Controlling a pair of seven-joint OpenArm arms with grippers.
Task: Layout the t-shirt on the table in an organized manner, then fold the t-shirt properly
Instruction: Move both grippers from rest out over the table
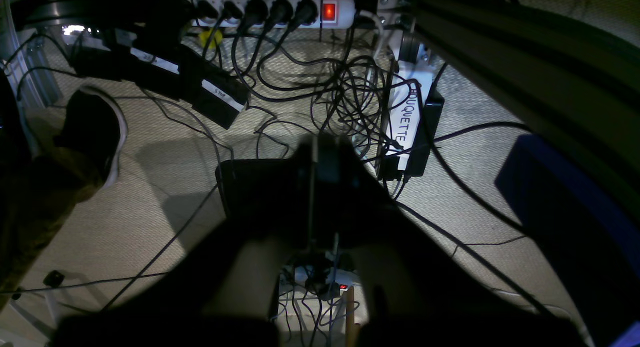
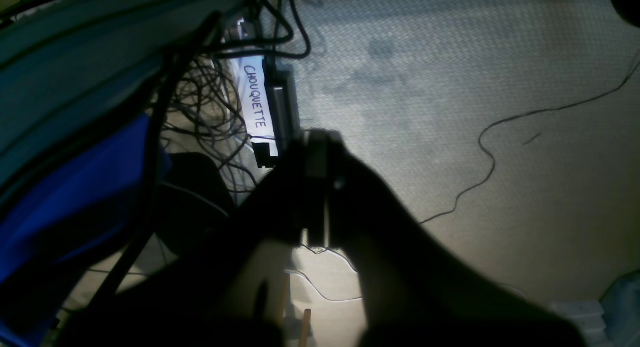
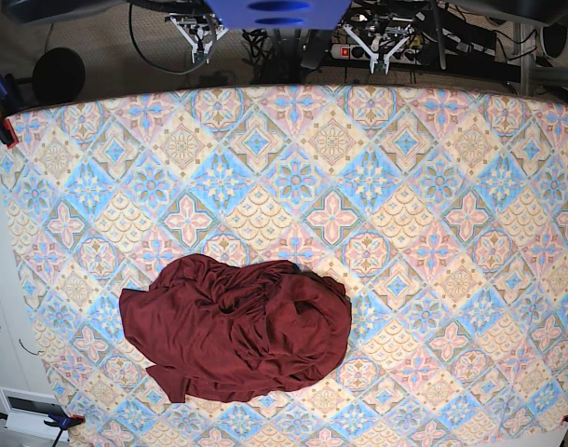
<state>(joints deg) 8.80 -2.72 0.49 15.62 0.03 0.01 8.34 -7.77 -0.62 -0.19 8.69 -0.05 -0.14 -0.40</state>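
1. Left wrist view: the left gripper [image 1: 314, 187] points at the carpeted floor behind the table, its jaws closed on nothing. Below it lie a power strip [image 1: 272, 9] and tangled cables [image 1: 350, 92]. Neither the t-shirt nor the tabletop appears here.

2. Right wrist view: the right gripper [image 2: 316, 187] is likewise closed and empty, over bare carpet and a labelled box [image 2: 257, 104]. No garment is visible.

3. Base view: the t-shirt [image 3: 236, 326] lies crumpled in a heap on the table [image 3: 433, 186], toward the near edge, left of centre. Both arms sit at the far edge, well apart from it. Only this view shows the garment.

4. Risk: sleeves and hem are buried in the folds. A pinch on the bunched middle would likely lift several layers together, preventing a flat layout.

5. Risk: dragging the heap could pull it over the near edge.
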